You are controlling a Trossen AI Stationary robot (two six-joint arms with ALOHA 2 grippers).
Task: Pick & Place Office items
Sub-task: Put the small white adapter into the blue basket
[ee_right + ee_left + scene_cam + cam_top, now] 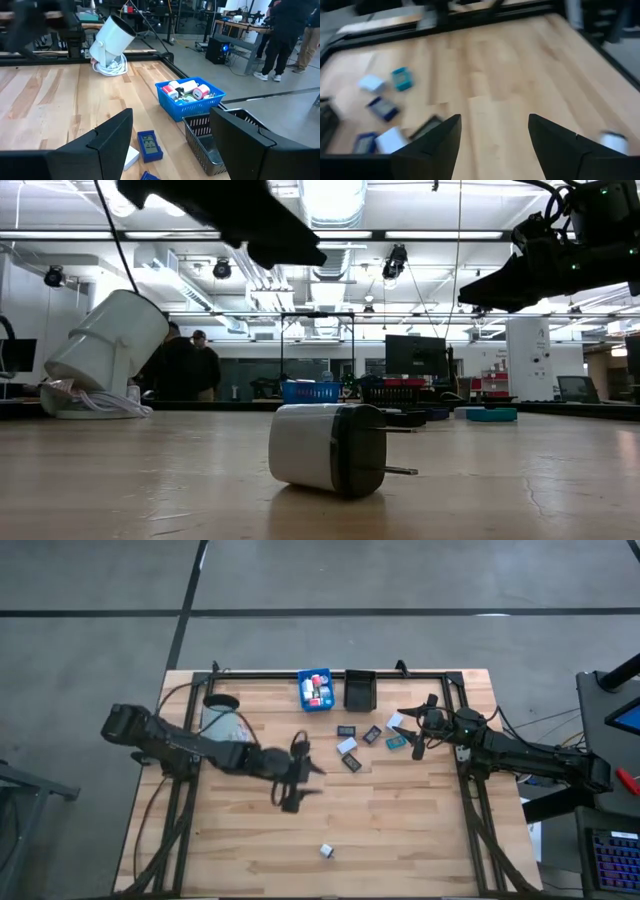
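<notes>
Over the bare middle of the tabletop (400,830): the left arm (230,755). Reaches in from the left side and hangs above the wood, touching nothing. Shows the left jaws wide apart in its wrist view, with only boards between them.

At the right side, near the back: the right arm (520,752). Hangs just over the right end of the group of office items (352,762). Shows the right jaws also wide apart, empty.

For the office items: lie mostly in one loose group of flat pieces, between the two arms and in front of the bins. Among them, a teal rectangle (396,741) and a white rectangle (347,746), each apart from its neighbours. Well apart from that group, near the front edge: one white block (327,851), alone. Looks in the low view like a white body on its side, with a black end and two metal prongs.

At the back edge, side by side: a blue bin (316,688) with red and white pieces in it, and a black bin (359,688). Cannot tell what is in the black one.

At the back left: a white cylindrical lamp (222,718), tilted, resting on a coiled white cable (111,66).

Behind the tabletop, in the room: two people (185,365), standing.
</notes>
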